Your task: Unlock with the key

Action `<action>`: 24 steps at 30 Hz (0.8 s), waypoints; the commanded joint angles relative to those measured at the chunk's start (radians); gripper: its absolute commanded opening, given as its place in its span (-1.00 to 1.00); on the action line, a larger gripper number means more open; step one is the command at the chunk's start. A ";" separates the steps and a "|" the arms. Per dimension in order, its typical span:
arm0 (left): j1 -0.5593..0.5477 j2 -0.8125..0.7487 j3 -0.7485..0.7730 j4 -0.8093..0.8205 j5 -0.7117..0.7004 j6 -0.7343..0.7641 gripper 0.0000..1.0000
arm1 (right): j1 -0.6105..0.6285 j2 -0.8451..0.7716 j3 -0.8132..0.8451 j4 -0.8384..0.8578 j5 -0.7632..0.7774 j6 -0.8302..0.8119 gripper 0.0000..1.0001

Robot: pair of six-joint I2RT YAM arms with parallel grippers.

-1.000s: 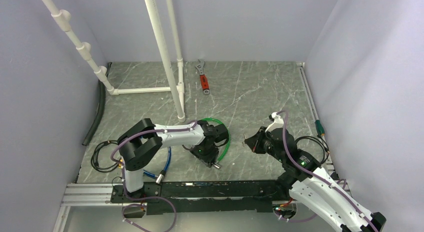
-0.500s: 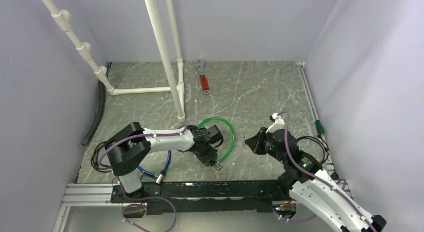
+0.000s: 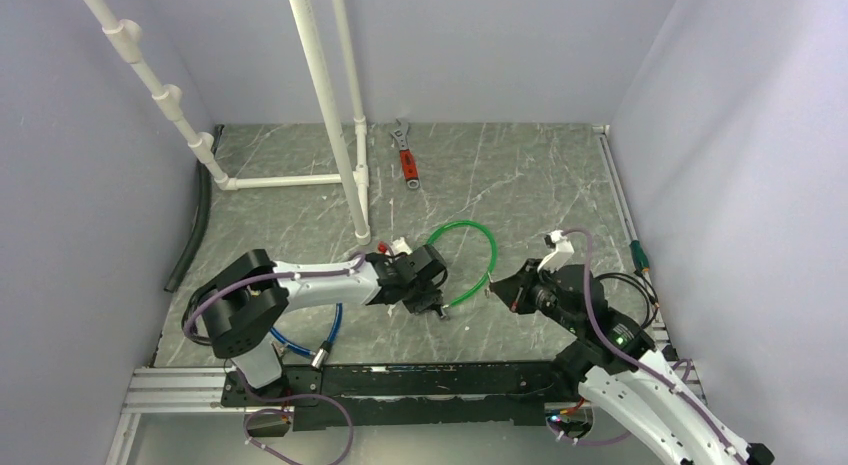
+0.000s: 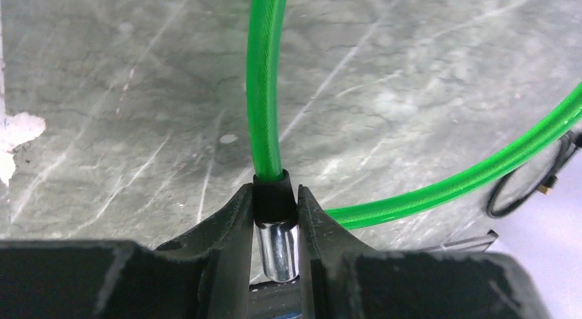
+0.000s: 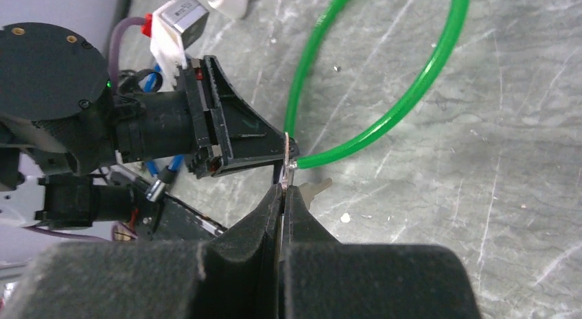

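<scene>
Across the top view, a grey veined worktop [image 3: 540, 185] fills the floor of a walled cell. A white pipe frame [image 3: 325, 95] rises at its 10 o'clock corner.

Left arm: reaches from 7 o'clock toward the centre. The left claw [image 3: 432, 305] is closed narrowly on the lock end [image 4: 277, 247] of the green cable [image 3: 493, 257], with both fingers [image 4: 237, 216] pressed against the silver cylinder and its black collar [image 4: 272, 192].

Green cable: arcs in an open loop from the collar toward 1 o'clock and curves back to the centre.

Right arm: enters from 5 o'clock, with the right claw [image 3: 497, 288] pointing toward 9 o'clock at the left claw. Its fingers are pinched fully together on the key [image 5: 286, 151].

Red-handled wrench [image 3: 406, 160]: lies at 12 o'clock, well apart from both arms.

Key: a thin silvery blade seen edge-on, standing out beyond the right fingertips. Its tip is still a gap away from the left claw's tip and the cable's end. It has not entered the lock.
</scene>
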 commanded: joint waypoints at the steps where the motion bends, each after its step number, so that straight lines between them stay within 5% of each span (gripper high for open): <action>1: 0.005 -0.097 -0.033 0.202 -0.071 0.132 -1.00 | -0.003 -0.090 0.046 -0.004 -0.021 0.026 -1.00; 24: 0.153 0.058 -0.091 0.573 0.216 0.151 -1.00 | -0.002 -0.175 -0.380 0.375 -0.320 0.459 -1.00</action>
